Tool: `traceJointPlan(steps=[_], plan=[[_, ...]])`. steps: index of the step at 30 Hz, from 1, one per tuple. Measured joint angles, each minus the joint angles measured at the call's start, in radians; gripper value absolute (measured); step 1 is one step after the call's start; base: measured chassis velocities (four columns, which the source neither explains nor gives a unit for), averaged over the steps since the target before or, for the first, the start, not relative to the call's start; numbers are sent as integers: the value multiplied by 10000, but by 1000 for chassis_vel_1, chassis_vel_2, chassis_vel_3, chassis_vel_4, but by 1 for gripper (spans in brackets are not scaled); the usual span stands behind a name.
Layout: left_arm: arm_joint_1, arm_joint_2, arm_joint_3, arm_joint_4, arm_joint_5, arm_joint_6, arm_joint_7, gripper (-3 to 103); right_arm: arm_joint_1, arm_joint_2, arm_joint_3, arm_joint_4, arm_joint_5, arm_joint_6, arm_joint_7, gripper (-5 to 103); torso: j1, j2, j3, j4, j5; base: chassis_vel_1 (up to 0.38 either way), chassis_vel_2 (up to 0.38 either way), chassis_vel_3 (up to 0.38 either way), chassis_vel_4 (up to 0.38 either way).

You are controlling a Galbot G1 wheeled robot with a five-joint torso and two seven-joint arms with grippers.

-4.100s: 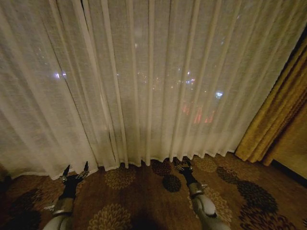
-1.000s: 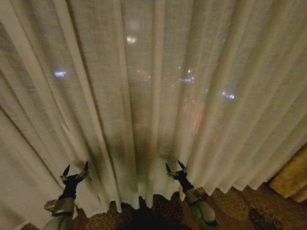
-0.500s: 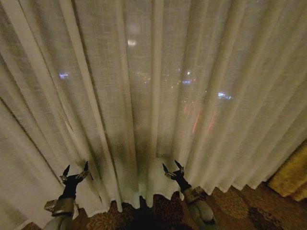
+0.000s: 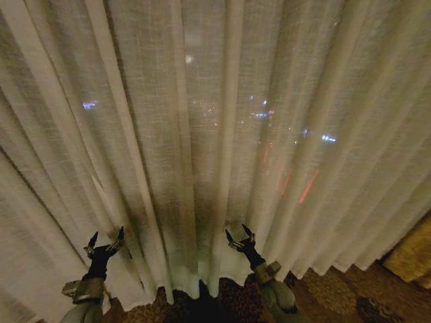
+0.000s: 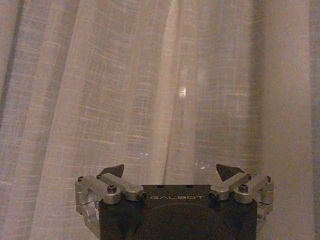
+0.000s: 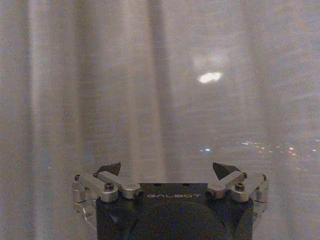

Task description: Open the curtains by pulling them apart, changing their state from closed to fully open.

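The sheer cream-white curtains hang closed across the head view, pleated, with city lights glowing through. Low on the left, my left gripper stands open just in front of the fabric. My right gripper is open near the bottom centre, its tips close to a pleat by the dark fold. The left wrist view has the left gripper open with curtains right before it and nothing between the fingers. From the right wrist, the right gripper is open facing the curtains.
A thick golden-yellow drape hangs at the lower right edge. Patterned brown carpet lies under the curtain hem. A dark gap sits at the hem between two pleats, bottom centre.
The head camera has come closer to the curtains over four seconds. In the last second my right gripper has drifted slightly left and towards the fabric. The left gripper holds still.
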Motion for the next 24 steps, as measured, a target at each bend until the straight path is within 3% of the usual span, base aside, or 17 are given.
traceJointPlan(steps=[7,15,24], plan=[[0,0,0,0,0,0,0,100,510,-70,-653,24,43,-284,594,100,1,0,1,2,0,0,0,0,0],[0,0,0,0,0,0,0,100,1894,102,-1151,-1241,143,-367,1018,100,4,-1,2,2,0,0,0,0,0],[0,0,0,0,0,0,0,100,3377,777,-1642,-2923,-140,-421,1760,100,4,-1,3,2,-1,0,0,0,0]])
